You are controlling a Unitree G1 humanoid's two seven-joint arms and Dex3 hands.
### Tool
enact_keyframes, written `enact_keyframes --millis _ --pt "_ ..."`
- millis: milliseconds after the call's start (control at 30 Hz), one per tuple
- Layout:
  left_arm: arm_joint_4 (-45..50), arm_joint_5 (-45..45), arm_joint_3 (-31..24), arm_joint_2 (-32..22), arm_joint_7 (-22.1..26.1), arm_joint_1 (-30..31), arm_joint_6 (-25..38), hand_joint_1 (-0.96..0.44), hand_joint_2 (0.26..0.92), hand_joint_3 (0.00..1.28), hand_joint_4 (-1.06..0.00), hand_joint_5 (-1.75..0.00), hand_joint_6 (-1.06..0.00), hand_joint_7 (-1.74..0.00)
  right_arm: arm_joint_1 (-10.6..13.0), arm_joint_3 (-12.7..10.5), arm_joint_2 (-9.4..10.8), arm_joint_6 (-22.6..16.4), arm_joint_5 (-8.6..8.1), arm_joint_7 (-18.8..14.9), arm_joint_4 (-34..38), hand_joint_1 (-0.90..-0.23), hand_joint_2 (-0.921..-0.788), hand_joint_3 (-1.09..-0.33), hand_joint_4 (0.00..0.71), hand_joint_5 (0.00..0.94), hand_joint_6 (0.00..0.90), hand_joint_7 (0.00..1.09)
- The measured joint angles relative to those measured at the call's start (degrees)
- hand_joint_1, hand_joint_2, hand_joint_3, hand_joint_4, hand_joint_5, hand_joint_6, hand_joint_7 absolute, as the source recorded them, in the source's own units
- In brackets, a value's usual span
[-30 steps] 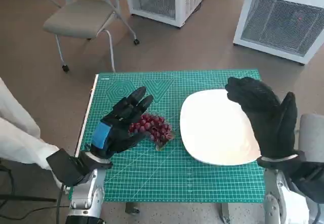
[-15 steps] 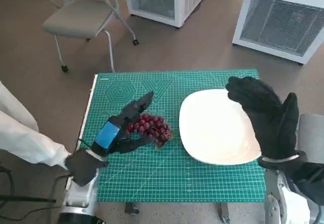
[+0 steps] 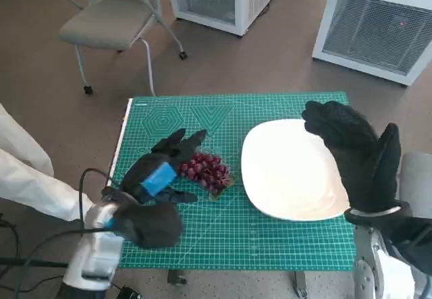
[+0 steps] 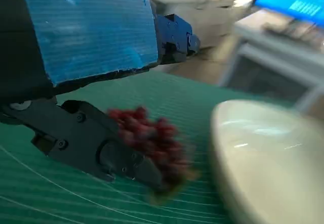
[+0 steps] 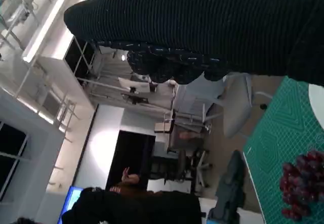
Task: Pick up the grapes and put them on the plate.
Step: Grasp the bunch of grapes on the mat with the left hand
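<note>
— Where are the grapes (image 3: pixel 206 171)?

— On the green mat (image 3: pixel 270 238) covering the counter, just beside the white plate (image 3: pixel 290 171), not on it.

— And the left hand (image 3: pixel 158 174)?

— Low at the bunch, on the side away from the plate. Its fingers (image 4: pixel 91 143) are spread around the grapes, not yet touching them, not clenched.

— The right hand (image 3: pixel 354 154)?

— Raised over the plate's far edge from the grapes, released, fingers apart, holding nothing.
</note>
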State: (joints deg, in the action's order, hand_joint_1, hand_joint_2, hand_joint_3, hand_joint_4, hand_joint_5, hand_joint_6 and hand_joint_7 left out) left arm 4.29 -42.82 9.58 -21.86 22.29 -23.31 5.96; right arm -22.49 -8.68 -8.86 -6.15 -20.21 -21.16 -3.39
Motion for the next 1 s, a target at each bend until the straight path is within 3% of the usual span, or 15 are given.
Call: enact_keyframes --millis 200,533,1000 --pt "2.48 -4.32 3.94 0.5 2.04 -1.46 5.74 -0.15 0.695 0.0 0.0 0.0 -0.16 -0.02 0.81 -0.05 0.0 0.57 -0.11 0.0 -0.33 -0.321 -0.921 -0.599 0.472 0.822 0.262 0.97" --pt "1.03 -6.14 7.52 0.59 3.06 -3.39 9.12 -0.09 0.698 0.0 0.0 0.0 -0.18 -0.02 1.13 -0.32 -0.1 0.94 -0.27 -0.01 -0.75 -0.321 -0.921 -0.599 0.471 0.824 0.26 0.98" --pt "-15.82 -10.24 14.42 2.2 0.17 -12.27 10.02 -0.09 0.735 0.01 -0.03 -0.01 -0.21 -0.01 1.25 -0.33 -0.11 1.12 -0.26 -0.01 -0.97 -0.32 -0.921 -0.599 0.47 0.826 0.259 0.98"
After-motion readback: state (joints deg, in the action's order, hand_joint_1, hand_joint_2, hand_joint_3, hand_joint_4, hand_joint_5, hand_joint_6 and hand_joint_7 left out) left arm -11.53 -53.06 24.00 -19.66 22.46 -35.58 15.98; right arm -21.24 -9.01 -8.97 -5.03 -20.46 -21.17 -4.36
